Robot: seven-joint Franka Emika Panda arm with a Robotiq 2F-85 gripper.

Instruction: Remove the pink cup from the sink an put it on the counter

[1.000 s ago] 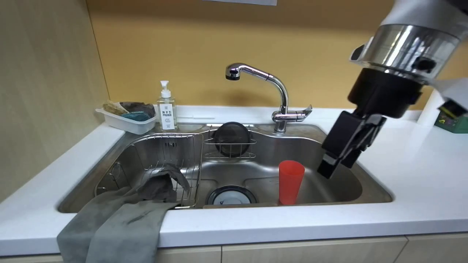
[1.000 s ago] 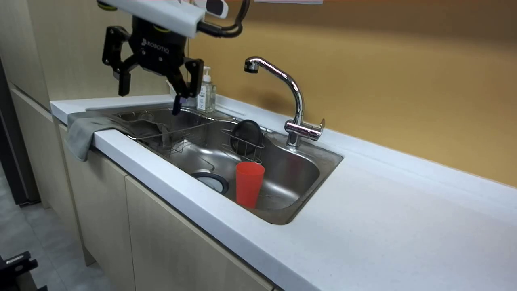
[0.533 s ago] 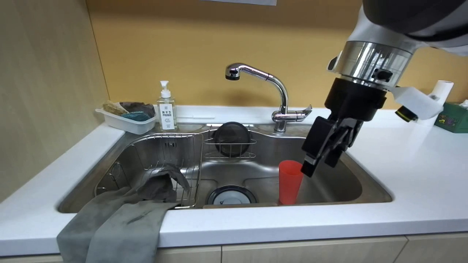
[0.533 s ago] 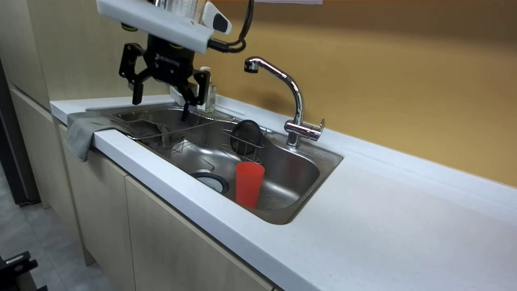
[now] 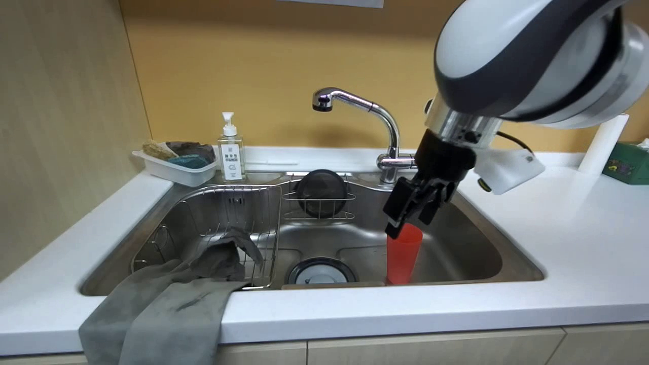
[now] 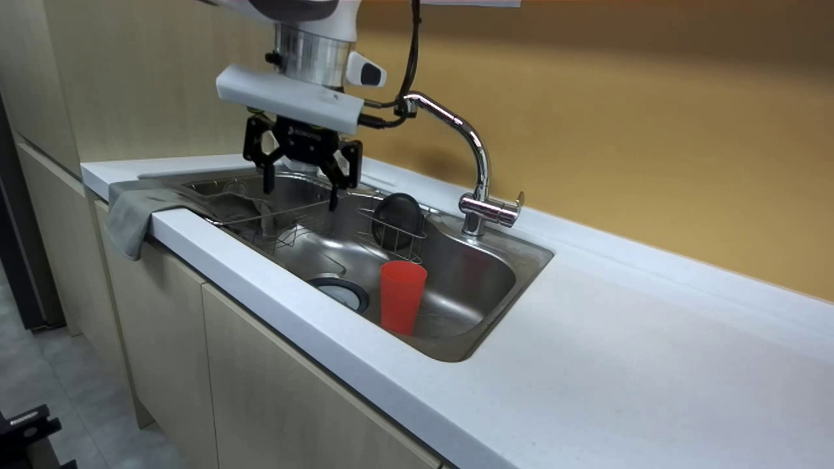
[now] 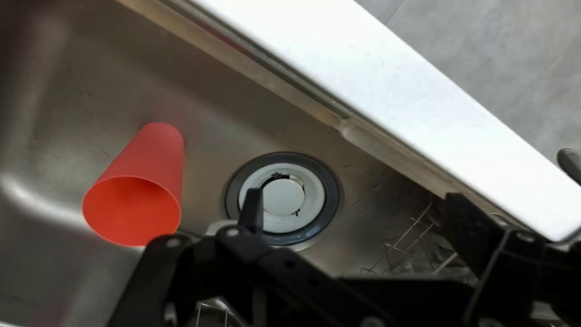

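The pink cup (image 5: 403, 261), red-orange in these views, stands in the sink (image 5: 466, 253) near its front wall. In an exterior view (image 6: 402, 296) it looks nearly upright with its mouth up. In the wrist view the cup (image 7: 159, 154) lies left of the jaws, its open mouth facing the camera. My gripper (image 6: 301, 195) is open and empty above the sink, higher than the cup and apart from it. In an exterior view the gripper (image 5: 409, 227) overlaps part of the cup's rim. In the wrist view its fingers (image 7: 354, 197) stand wide apart near the drain. The white counter (image 6: 625, 365) surrounds the sink.
The faucet (image 5: 355, 100) stands behind the sink, close to the arm. A dark round lid (image 5: 322, 195) sits in a wire rack. A wire basket (image 5: 263, 243) holds part of a grey cloth (image 5: 167, 319). A soap bottle (image 5: 232, 154) and white tray (image 5: 182, 175) stand at the back.
My gripper has come down and moved over the sink, leftward in an exterior view, where it now overlaps the cup's rim. It stays open. The cup has not moved.
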